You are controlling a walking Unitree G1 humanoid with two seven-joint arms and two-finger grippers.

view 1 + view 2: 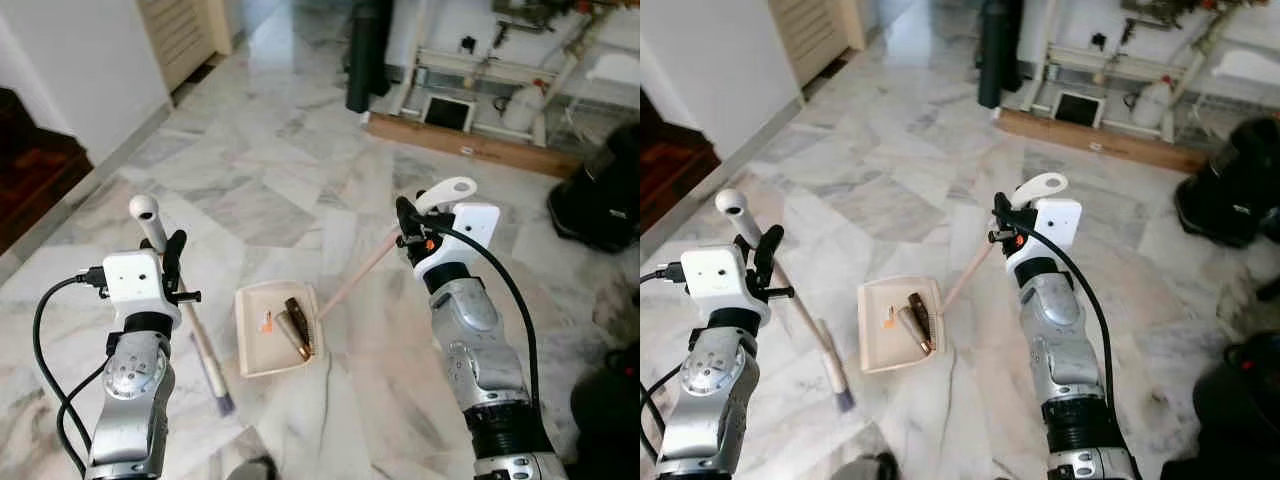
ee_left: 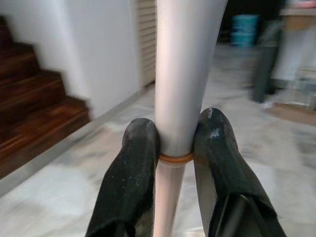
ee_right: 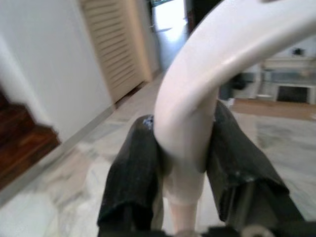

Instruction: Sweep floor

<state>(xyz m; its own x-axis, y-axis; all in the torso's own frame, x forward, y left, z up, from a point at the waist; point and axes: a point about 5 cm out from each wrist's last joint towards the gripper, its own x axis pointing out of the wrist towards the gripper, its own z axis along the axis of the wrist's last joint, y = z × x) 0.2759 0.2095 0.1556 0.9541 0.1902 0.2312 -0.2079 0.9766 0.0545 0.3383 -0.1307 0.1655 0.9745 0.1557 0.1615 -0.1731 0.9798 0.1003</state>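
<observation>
I count 1 broom (image 1: 205, 355) and 1 dustpan (image 1: 275, 328) on the marble floor (image 1: 270, 190). My left gripper (image 2: 175, 148) clamps the broom handle, which leans head-down towards me. My right gripper (image 3: 180, 153) squeezes the dustpan handle (image 1: 360, 268), slanting up-right.

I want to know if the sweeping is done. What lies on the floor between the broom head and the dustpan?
In the left eye view, only bare marble floor lies between the broom head and the dustpan. Debris sits inside the dustpan.
</observation>
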